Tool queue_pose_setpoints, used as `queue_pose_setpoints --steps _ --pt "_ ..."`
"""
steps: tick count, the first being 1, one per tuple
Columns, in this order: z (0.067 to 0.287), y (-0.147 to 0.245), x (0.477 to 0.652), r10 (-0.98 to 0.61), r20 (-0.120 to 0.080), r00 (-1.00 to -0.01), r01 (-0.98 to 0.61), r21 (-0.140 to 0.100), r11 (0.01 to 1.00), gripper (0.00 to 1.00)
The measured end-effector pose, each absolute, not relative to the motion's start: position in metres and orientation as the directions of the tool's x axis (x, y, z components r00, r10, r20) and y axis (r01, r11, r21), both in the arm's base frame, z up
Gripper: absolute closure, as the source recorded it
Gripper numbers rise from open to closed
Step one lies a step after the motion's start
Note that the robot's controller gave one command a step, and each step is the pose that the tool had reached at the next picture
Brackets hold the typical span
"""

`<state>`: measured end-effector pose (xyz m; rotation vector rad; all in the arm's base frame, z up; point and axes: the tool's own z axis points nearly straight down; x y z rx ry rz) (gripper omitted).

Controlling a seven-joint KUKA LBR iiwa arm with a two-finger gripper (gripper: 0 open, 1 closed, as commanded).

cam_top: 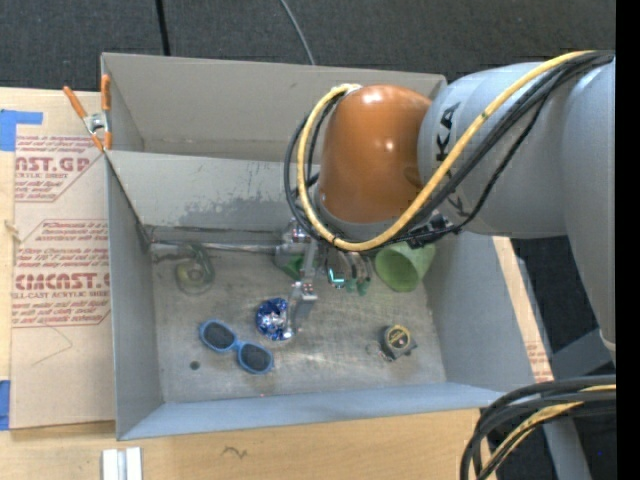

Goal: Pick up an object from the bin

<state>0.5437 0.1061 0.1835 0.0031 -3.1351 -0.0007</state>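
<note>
A small crumpled blue shiny ball (pixel 272 320) lies on the bin's (pixel 130 268) floor near the middle front, just left of the end effector (pixel 320 293), which hangs low with its fingertips at the ball. Blue sunglasses (pixel 236 347) lie just left of the ball. A green cup (pixel 405 266) lies right of the end effector, a small brass piece (pixel 397 341) near the front right.
</note>
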Motion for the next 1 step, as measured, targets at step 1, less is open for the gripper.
queue_pose_setpoints --steps 1 --pt "0.0767 0.0964 0.517 0.171 -0.031 -0.985 0.171 0.014 0.985 0.0"
